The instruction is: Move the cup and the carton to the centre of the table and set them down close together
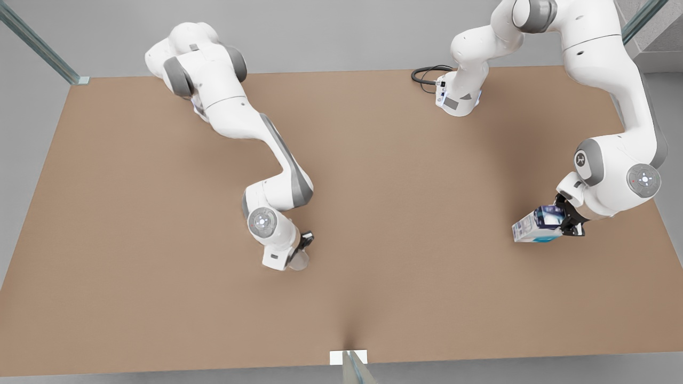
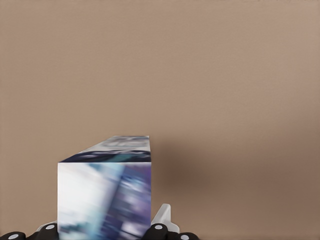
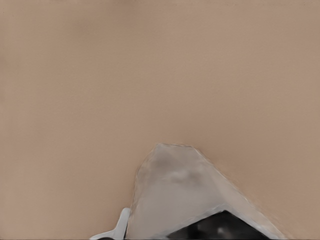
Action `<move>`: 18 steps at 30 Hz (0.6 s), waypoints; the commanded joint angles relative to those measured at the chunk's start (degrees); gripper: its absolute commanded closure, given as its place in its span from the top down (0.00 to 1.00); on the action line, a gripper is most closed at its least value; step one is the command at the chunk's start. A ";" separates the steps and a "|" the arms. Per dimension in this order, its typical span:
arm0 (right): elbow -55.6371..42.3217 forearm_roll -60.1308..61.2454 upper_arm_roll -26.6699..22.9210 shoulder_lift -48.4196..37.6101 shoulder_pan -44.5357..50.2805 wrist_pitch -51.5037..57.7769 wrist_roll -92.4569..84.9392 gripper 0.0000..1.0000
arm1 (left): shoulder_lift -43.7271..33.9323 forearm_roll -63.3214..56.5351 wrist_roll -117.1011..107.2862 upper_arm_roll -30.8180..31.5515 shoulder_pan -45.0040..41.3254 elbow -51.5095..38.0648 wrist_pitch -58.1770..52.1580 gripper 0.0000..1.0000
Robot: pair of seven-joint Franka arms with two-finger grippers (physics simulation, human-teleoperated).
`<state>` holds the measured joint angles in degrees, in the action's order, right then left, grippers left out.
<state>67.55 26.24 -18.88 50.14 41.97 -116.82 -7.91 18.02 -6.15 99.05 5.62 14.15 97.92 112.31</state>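
Both things are gripped, carry under way. The left gripper (image 1: 566,221) pinches the carton (image 1: 536,225) at the front view's right edge; the right gripper (image 1: 303,249) clamps the cup (image 1: 299,260) left of centre. Next — bring the carton inward over the table (image 1: 405,224), beside the cup.

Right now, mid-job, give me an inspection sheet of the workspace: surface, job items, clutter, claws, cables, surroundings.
Surface: brown table, plain.
Carton: tilted in the left claw, at the front view's right, off centre.
Cup: in the right claw, left of centre in the front view.
Clutter: nothing seen.
Claws: left closed on the carton; right closed on the cup.
Cables: black cable looped by an arm base at the far edge.
Surroundings: grey floor, glass posts at the corners.
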 commanded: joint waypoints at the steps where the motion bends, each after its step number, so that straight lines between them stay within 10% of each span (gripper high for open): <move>1: -0.93 0.65 -0.63 0.75 0.92 0.10 0.88 0.21 | 0.00 -0.88 0.01 0.00 0.00 -0.01 -0.33 0.38; 3: -4.89 8.65 -8.28 5.76 6.63 0.63 1.76 0.21 | 0.00 -1.06 -0.17 0.00 0.00 -0.36 -0.69 0.38; 11: -12.80 9.80 -10.21 12.17 6.98 -2.62 2.90 0.21 | 0.09 -1.15 0.01 0.00 -0.44 -0.80 -0.69 0.39; 14: -13.59 9.80 -10.30 13.23 7.25 -5.52 2.55 0.96 | 0.09 -1.15 -0.17 0.00 -0.79 -0.89 -0.86 0.39; 18: -13.59 9.80 -10.30 13.58 7.25 -5.96 2.29 1.00 | 0.35 -1.15 -0.17 0.00 -0.88 -1.41 -0.86 0.39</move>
<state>53.96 35.61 -29.17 63.73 49.22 -122.80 -5.39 18.36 -6.52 98.90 5.60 13.28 96.19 111.52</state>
